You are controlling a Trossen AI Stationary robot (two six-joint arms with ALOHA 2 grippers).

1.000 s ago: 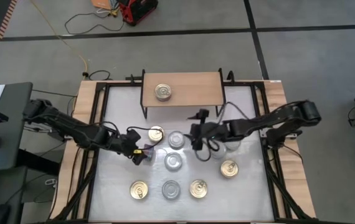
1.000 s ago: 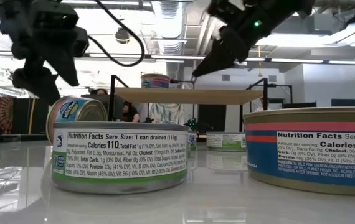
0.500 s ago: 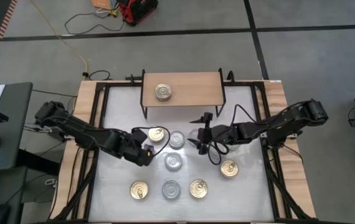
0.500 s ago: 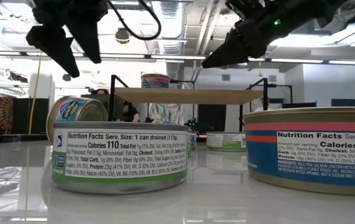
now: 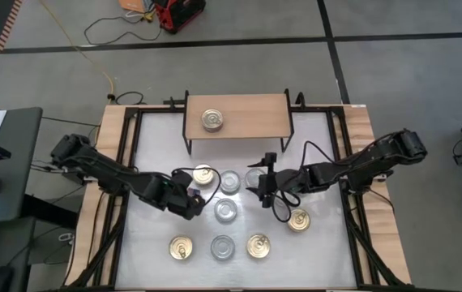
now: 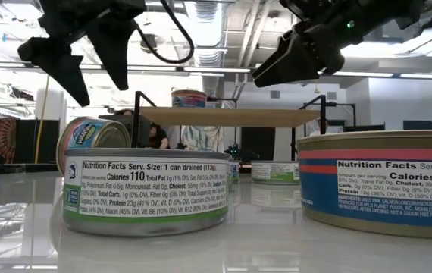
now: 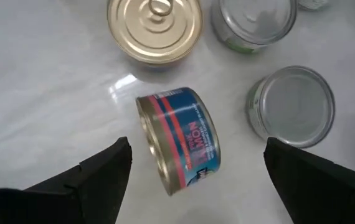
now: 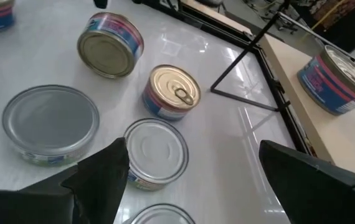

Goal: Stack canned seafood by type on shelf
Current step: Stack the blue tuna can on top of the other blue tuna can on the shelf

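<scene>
Left gripper (image 5: pixel 190 203) hangs over the white table (image 5: pixel 146 243) with its fingers (image 7: pixel 96 171) spread wide, holding nothing. Straight beneath the gap lies a tipped can (image 7: pixel 179 140), on its side, blue label with a red stripe, gold rim showing. Just beyond it stands a gold-topped can (image 7: pixel 155 26) with its pull tab up.

Right gripper (image 5: pixel 262 182) is also splayed fully open and empty, hovering mid-table in front of the shelf (image 5: pixel 251 118). Below its fingers (image 8: pixel 99 174) sit silver-topped cans (image 8: pixel 156 152), smooth flat lids, greenish labels.

The count from above: one can on the shelf (image 5: pixel 211 121), upright, towards the light-wood board's left end. On the table, four upright gold-topped cans (image 5: pixel 204 175): beside the left gripper, front left (image 5: pixel 181 247), front centre-right (image 5: pixel 257 245), and right (image 5: pixel 297 220). Silver tops: five seen, clustered in the middle, one (image 5: pixel 223 246) in the front row and one partly under the right gripper. Plus the tipped one.
</scene>
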